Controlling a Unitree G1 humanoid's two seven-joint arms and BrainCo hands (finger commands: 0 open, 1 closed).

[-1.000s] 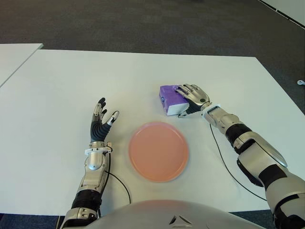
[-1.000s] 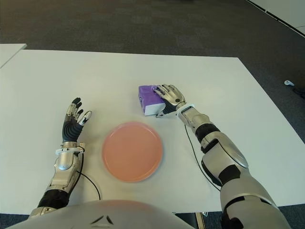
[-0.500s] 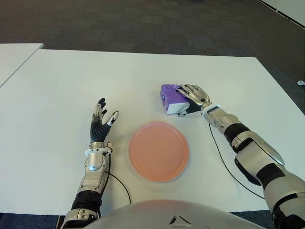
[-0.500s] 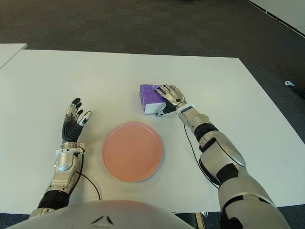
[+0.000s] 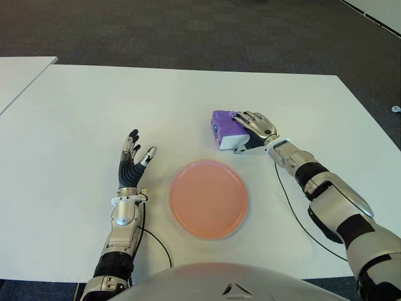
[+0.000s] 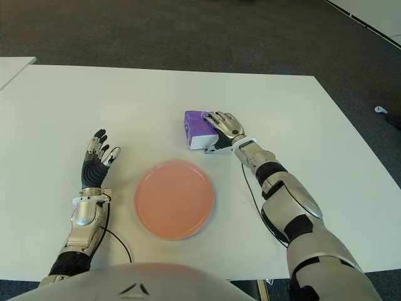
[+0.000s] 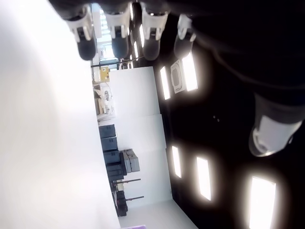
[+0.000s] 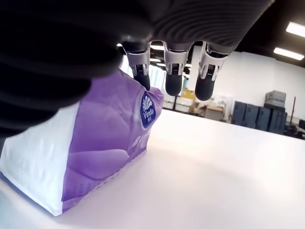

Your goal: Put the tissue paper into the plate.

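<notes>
A purple and white tissue pack [image 5: 223,125] lies on the white table [image 5: 94,106], beyond the right side of the empty pink plate [image 5: 208,198]. My right hand [image 5: 254,127] lies over the pack's right half. In the right wrist view one fingertip touches the top far corner of the pack [image 8: 105,157] and the other fingers hang beside it, only loosely curved, and the pack sits flat on the table. My left hand [image 5: 133,160] stands to the left of the plate, fingers spread and pointing away from me, holding nothing.
A second white table's corner [image 5: 19,69] shows at the far left. Dark carpet [image 5: 188,31] lies beyond the table's far edge. A thin black cable [image 5: 289,207] runs across the table beside my right forearm.
The right hand and the tissue pack under it have edged very slightly away from me. The left hand and the plate have not moved.
</notes>
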